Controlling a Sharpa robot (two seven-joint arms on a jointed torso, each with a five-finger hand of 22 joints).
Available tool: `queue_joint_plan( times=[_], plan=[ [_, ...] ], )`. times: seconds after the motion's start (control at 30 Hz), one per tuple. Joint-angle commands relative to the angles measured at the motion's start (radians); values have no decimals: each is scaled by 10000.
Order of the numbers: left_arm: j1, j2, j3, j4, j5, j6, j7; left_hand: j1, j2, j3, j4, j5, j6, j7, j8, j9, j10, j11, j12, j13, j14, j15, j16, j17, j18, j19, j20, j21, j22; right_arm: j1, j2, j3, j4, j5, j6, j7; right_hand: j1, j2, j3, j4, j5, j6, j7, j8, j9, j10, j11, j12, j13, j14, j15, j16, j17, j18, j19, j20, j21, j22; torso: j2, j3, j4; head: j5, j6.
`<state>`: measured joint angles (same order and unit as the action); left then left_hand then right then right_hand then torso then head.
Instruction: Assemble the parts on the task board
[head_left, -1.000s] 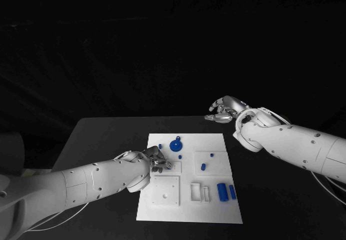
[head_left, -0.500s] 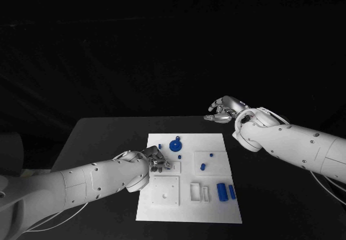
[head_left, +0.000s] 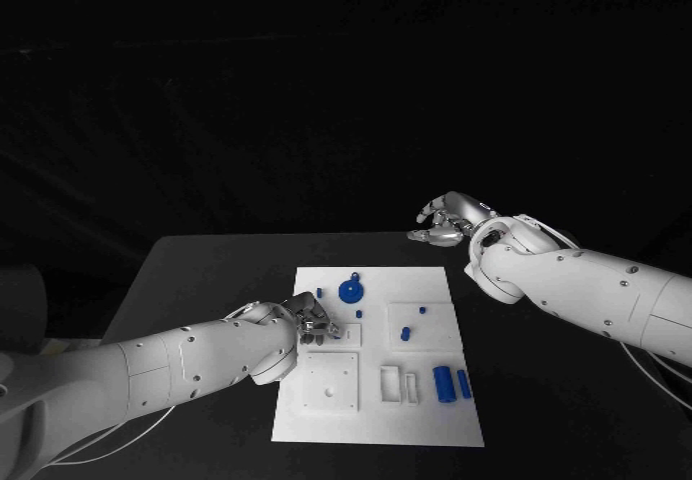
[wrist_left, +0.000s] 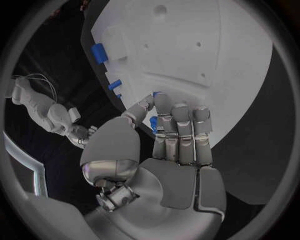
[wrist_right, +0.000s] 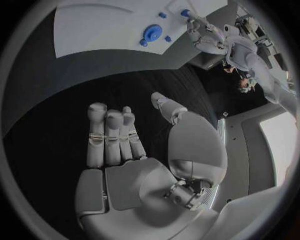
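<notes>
The left robot hand (wrist_left: 165, 150) pinches a small blue part (wrist_left: 153, 124) over the flat white task board (head_left: 433, 425). The right robot hand (wrist_right: 134, 155) hangs spread above the matte black table (head_left: 216, 270).

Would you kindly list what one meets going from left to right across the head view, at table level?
Left hand → small blue part at the board's far end → blue round part → two blue cylinders near the task board's right edge → right hand.

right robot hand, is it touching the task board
Apart. The head view shows the right robot hand beyond the far edge of the task board, dark table between them.
</notes>
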<state>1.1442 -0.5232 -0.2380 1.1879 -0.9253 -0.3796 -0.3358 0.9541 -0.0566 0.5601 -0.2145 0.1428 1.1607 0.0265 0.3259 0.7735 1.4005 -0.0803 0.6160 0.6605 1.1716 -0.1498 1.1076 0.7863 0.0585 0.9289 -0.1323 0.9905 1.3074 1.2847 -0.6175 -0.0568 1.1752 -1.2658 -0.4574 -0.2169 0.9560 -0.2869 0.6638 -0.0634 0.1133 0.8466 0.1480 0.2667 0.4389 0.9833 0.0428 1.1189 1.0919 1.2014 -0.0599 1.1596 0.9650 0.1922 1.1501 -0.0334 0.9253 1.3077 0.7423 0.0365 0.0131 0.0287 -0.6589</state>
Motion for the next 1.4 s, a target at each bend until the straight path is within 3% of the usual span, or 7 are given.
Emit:
queue_joint_plan(
  times=[0.03, 0.17, 0.6, 1.3, 1.33, 1.37, 1.4],
  plan=[
    [-13, -32, -12, -42, 170, -67, -93, 126, 31, 22, 65, 44, -55, 2, -29, -11, -51, -3, 35, 8, -67, 19, 34, -6, -106, -53, -1010, -53, 170, -3, -5, 4, 13, -32, 122, 31, -39, 41, 3, 79, 40, 29, 81, 40, 11, -64, 4, 52, -14, -9, -65, -13, -12, 696, 58, -32, -67, 69, -5, 6, 1, 11, 7],
    [-13, -36, -12, -37, 252, -67, -57, 161, 88, 43, 31, 168, -578, 169, -372, -165, -48, 144, 113, 44, -101, 27, 74, -20, -118, -78, -1010, -58, 176, -4, -6, 4, 12, -32, 128, 30, -40, 41, 3, 80, 40, 29, 81, 40, 11, -64, 4, 53, -15, -9, -65, -13, -13, 696, 58, -32, -67, 69, -3, 6, -6, 15, 7],
    [-13, -67, -10, -43, 559, -83, 40, 58, 125, 16, 113, 173, -1176, 382, -915, -465, -247, 329, 239, 113, -232, 82, 158, -69, -160, -164, -993, -84, 176, -8, -13, 4, 9, -32, 130, 28, -42, 42, 1, 83, 43, 24, 82, 37, 10, -67, 4, 57, -21, -10, -65, -12, -14, 696, 58, -32, -70, 71, -1, 10, -2, 10, 11],
    [-14, -160, -7, -23, 901, 4, 247, 179, 404, 130, 61, 219, -1351, 468, -1170, -687, -428, 408, 403, 187, -346, 130, 251, -121, -167, -243, -973, -91, 185, -25, -25, 4, -7, -32, 143, 29, -36, 43, -1, 84, 48, 14, 83, 34, 7, -73, 5, 69, -35, -12, -65, -9, -16, 696, 59, -33, -74, 78, -4, 7, -5, -7, 18],
    [-14, -160, -6, -27, 938, 2, 264, 281, 396, 293, 71, -27, -1316, 460, -1169, -703, -445, 405, 429, 194, -359, 130, 266, -131, -164, -250, -971, -99, 179, -26, -26, 4, -9, -32, 140, 29, -35, 43, -1, 85, 48, 14, 83, 34, 7, -73, 5, 69, -35, -12, -65, -9, -16, 696, 59, -34, -74, 78, -3, 7, -5, -2, 16],
    [-14, -160, -6, -28, 949, -1, 265, 472, 219, 773, 231, -697, -1289, 457, -1179, -729, -464, 407, 454, 195, -371, 130, 279, -151, -162, -242, -964, -124, 156, -27, -26, 4, -8, -32, 140, 30, -35, 43, -1, 85, 48, 14, 83, 34, 6, -73, 6, 70, -36, -12, -64, -9, -16, 696, 59, -34, -74, 79, -3, 7, -5, -2, 16],
    [-14, -160, -6, -30, 955, 1, 269, 559, 84, 1130, 379, -882, -1271, 462, -1192, -756, -472, 398, 477, 191, -368, 129, 295, -169, -166, -221, -961, -126, 153, -28, -26, 4, -7, -32, 140, 31, -35, 43, -2, 85, 48, 14, 83, 34, 6, -73, 6, 70, -36, -12, -64, -9, -16, 696, 59, -34, -75, 79, -2, 7, -3, -5, 13]
  ],
)
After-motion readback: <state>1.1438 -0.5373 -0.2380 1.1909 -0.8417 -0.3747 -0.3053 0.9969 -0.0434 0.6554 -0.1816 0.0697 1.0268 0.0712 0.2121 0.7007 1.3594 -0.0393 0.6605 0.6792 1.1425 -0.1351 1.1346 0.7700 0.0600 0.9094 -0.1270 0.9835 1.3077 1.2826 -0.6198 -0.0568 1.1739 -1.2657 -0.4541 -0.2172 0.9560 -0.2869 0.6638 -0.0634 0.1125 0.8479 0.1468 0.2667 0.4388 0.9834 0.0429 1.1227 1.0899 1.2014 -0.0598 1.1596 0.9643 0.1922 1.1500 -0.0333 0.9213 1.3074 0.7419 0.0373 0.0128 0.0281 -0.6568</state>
